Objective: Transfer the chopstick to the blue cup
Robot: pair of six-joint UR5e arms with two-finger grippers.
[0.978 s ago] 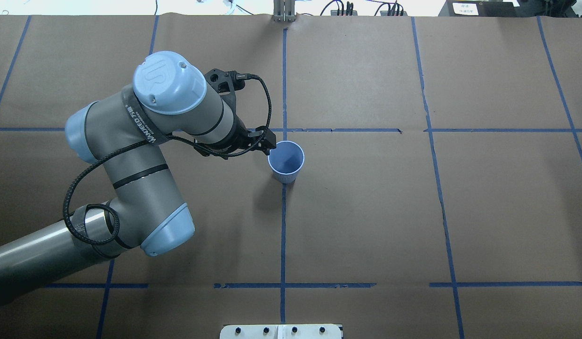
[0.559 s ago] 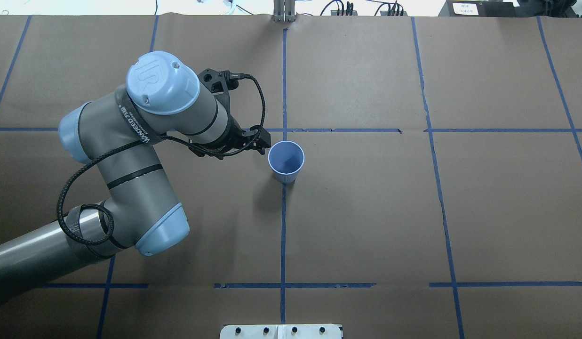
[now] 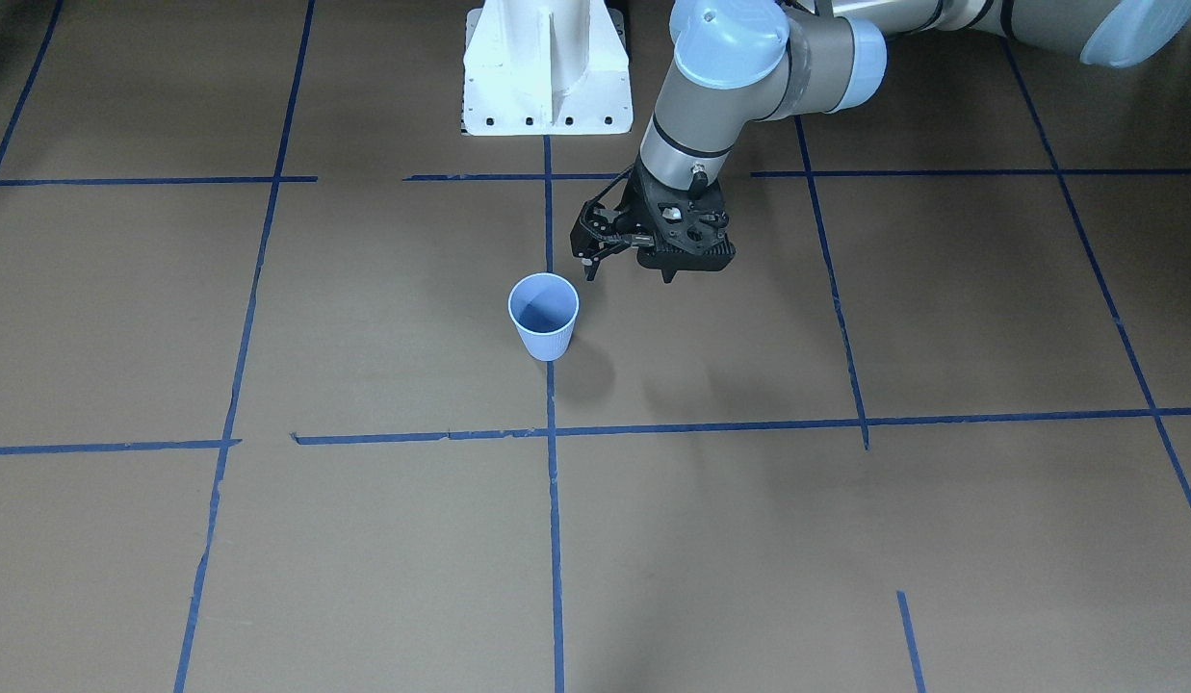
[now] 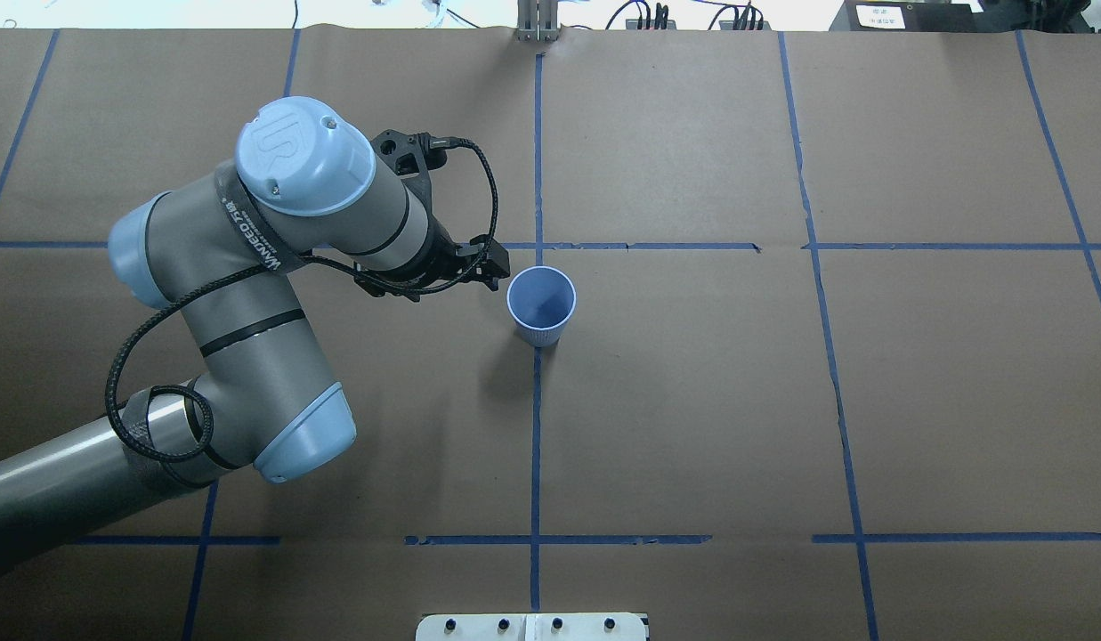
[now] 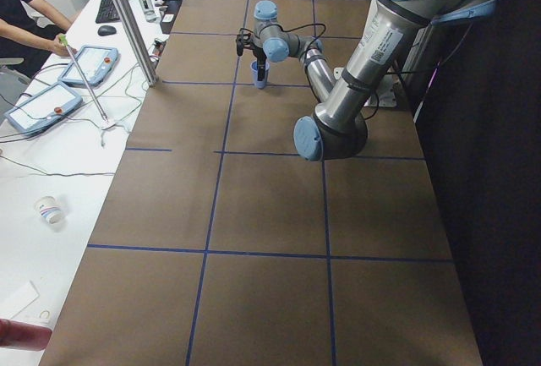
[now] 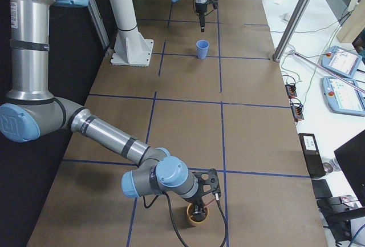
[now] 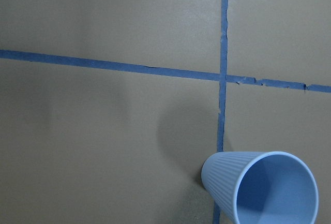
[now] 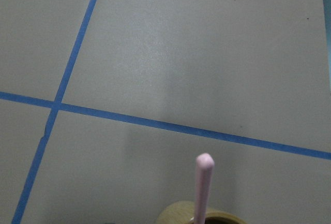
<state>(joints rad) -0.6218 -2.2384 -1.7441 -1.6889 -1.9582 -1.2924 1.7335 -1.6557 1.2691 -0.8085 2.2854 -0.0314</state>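
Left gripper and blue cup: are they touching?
Apart. The front-facing view shows a strip of bare table between the left gripper and the rim of the blue cup.

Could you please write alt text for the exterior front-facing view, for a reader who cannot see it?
An empty blue cup stands upright on a blue tape line on the brown table. The left gripper hangs close beside it, toward the robot's white base; no chopstick shows in this view.

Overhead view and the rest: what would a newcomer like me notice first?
A lone blue cup stands upright near the table's centre, with the left gripper hovering just beside its rim. At the table's right end, a pink chopstick sticks up from a tan cup.
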